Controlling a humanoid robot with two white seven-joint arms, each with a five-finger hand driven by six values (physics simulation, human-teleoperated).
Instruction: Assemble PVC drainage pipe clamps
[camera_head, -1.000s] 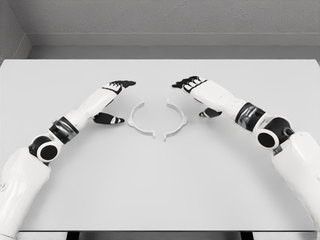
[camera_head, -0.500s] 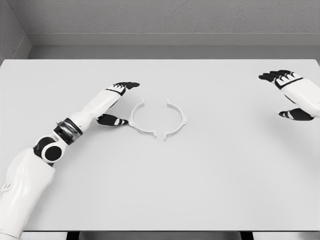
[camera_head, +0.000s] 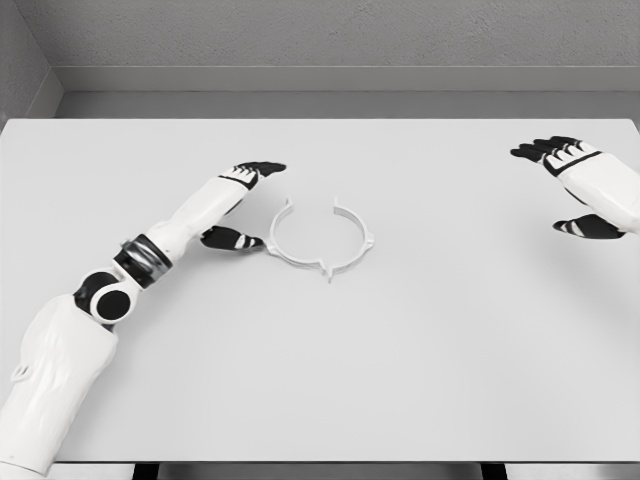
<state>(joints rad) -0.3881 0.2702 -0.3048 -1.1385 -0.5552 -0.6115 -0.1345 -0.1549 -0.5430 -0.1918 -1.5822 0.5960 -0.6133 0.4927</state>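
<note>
Grey wall at back, plain white table (camera_head: 400, 380) fills the view. Two white half-ring clamp pieces lie flat near table centre: left half (camera_head: 284, 240), right half (camera_head: 355, 240). Near ends meet at the front, at a small tab; far ends at the back show a gap, so the ring reads as closed on one side only. That's a judgement, the joint is small.

My left hand (camera_head: 235, 205) sits just beside the left half, fingers extended over the far side, thumb low near the piece's outer edge, almost touching. Fingers apart, gripping nothing. Placement suits a sideways push toward the other half rather than a lift.

My right hand (camera_head: 578, 190) is well apart, at the right edge of the table, fingers spread, thumb below, empty. Parked clear, I'd guess, so the left arm works alone.

Back gap not closed; assembly looks roughly halfway. Risk: pushing slides both pieces instead of seating them.
</note>
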